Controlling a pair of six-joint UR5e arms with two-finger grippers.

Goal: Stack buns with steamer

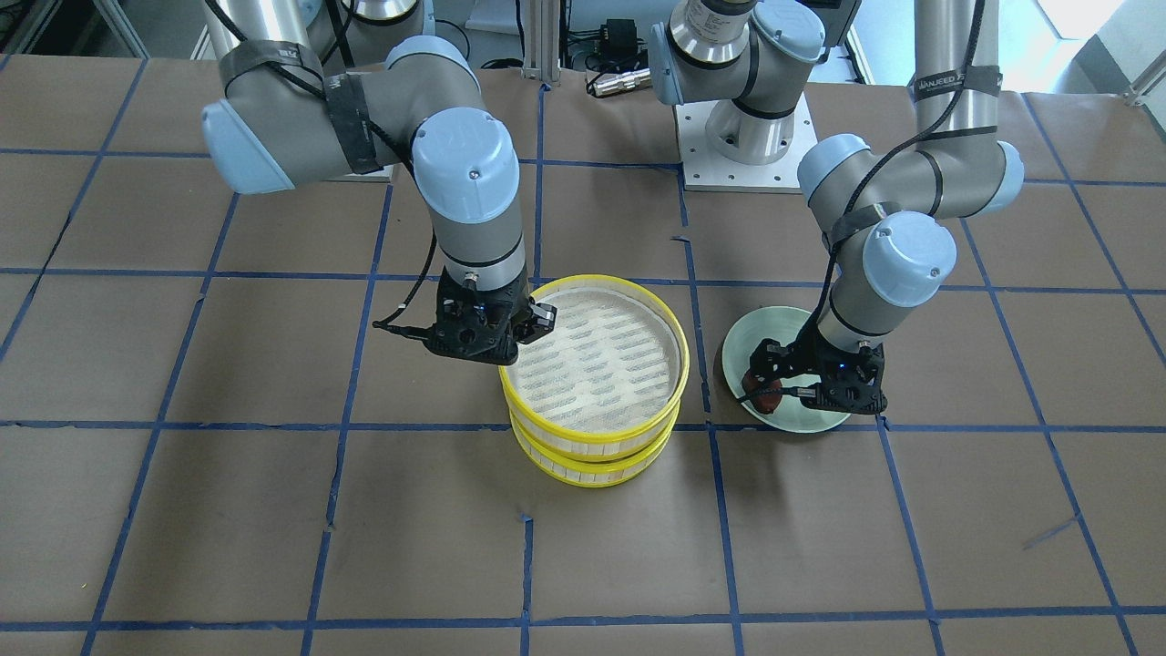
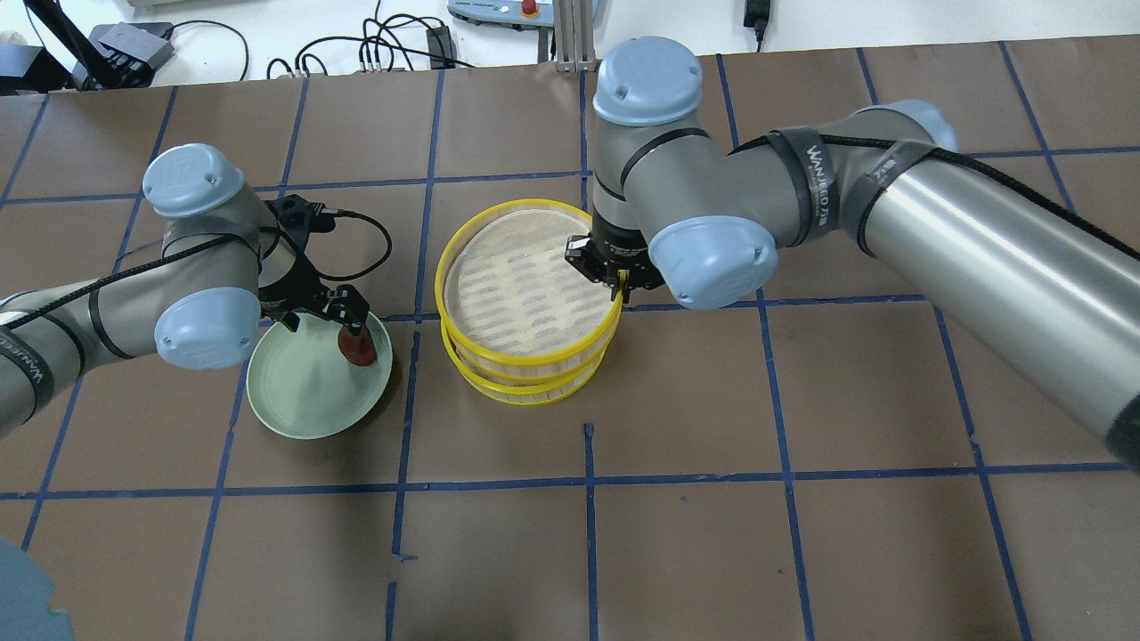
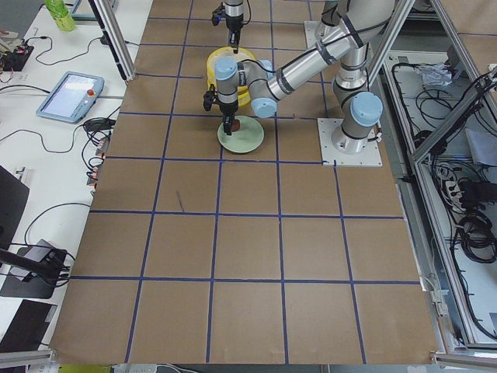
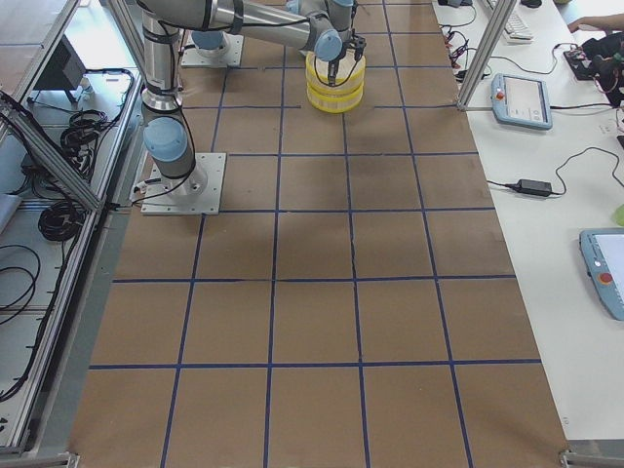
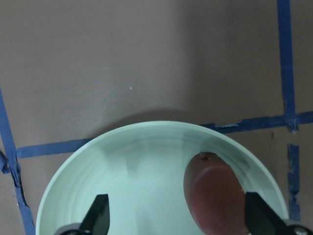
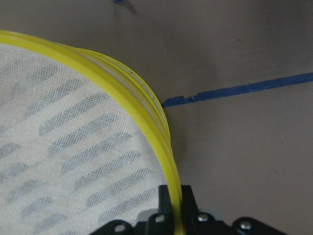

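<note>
The dark reddish-brown bun (image 2: 358, 349) lies on the pale green plate (image 2: 303, 392), at its edge nearest the steamers. My left gripper (image 2: 352, 325) is open just above it; in the left wrist view its fingers (image 5: 100, 215) stand either side of the bun (image 5: 215, 196). Two yellow-rimmed steamer tiers are stacked. The upper tier (image 2: 525, 294) sits squarely on the lower tier (image 2: 525, 387). My right gripper (image 2: 617, 283) is shut on the upper tier's rim (image 6: 161, 122). The upper tier's mesh floor is bare. The white bun is hidden.
The table is brown paper with blue tape grid lines (image 2: 588, 481). The left arm's base plate (image 1: 747, 146) stands behind the plate and steamers. Cables and boxes (image 2: 401, 44) lie past the table's far edge.
</note>
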